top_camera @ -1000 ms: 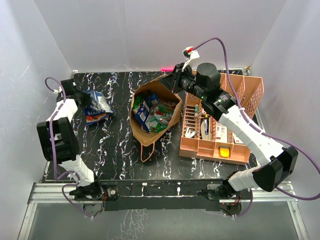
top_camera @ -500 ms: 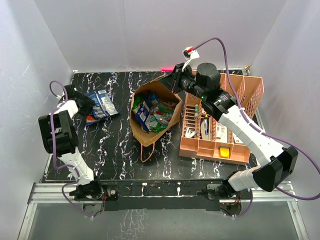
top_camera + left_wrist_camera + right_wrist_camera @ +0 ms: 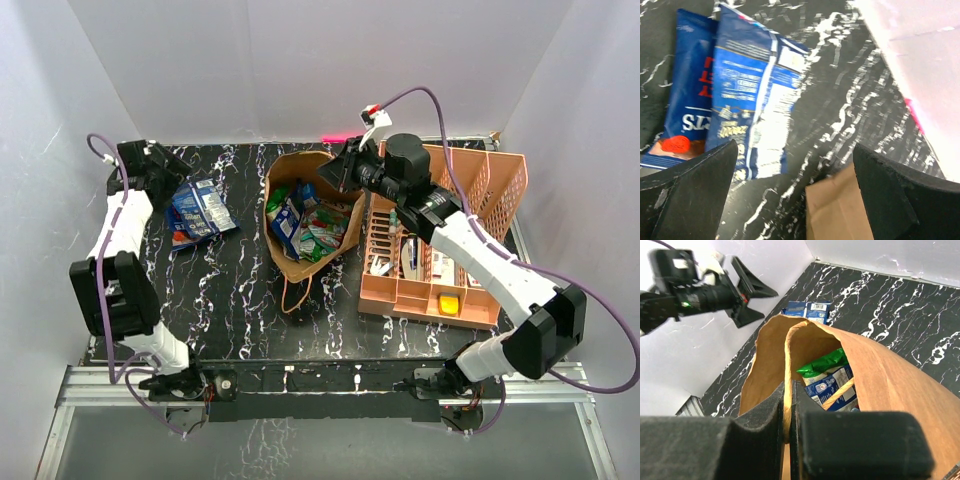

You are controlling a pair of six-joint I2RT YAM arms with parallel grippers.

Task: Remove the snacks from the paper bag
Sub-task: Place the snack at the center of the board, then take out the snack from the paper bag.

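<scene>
My right claw (image 3: 342, 172) is clamped on the cord handle of the paper bag (image 3: 297, 268), the handle pinched between its fingers, with no gap visible in the right wrist view (image 3: 788, 392). The bag stands open on the black marbled table (image 3: 240, 300), just left of the peach basket (image 3: 480, 305). Green, blue and silver snacks (image 3: 310, 225) lie inside it, directly below this claw. My left claw (image 3: 160, 160) hangs apart and empty over the far-left table area. Two blue packets (image 3: 200, 208) lie flat just beside it, overlapping, well clear of the bag.
</scene>
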